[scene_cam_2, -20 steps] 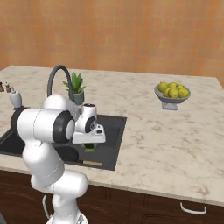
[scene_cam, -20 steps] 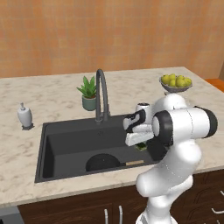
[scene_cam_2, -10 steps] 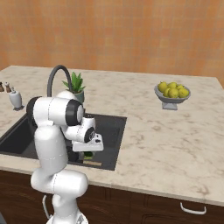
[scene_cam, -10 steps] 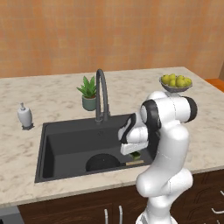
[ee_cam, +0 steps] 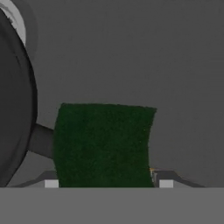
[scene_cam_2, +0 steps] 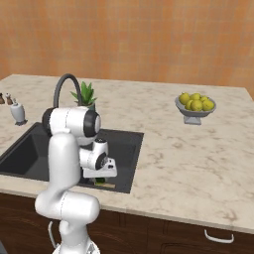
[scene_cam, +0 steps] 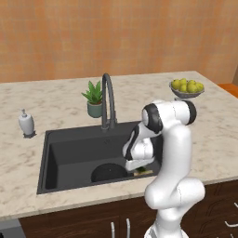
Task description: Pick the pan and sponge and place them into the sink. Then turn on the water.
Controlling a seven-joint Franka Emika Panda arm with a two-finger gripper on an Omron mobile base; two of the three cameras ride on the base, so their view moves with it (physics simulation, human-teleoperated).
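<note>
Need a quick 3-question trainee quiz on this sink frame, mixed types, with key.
1. True or false: the pan already lies inside the sink.
2. Multiple choice: in the hand view, the green thing right in front of the gripper is A) the potted plant, B) the sponge, C) a lemon from the fruit bowl.
3. Fill in: the faucet shows no ____ falling from its tip.

Key: 1 true; 2 B; 3 water (no blue stream is visible, so the tap looks off).
</note>
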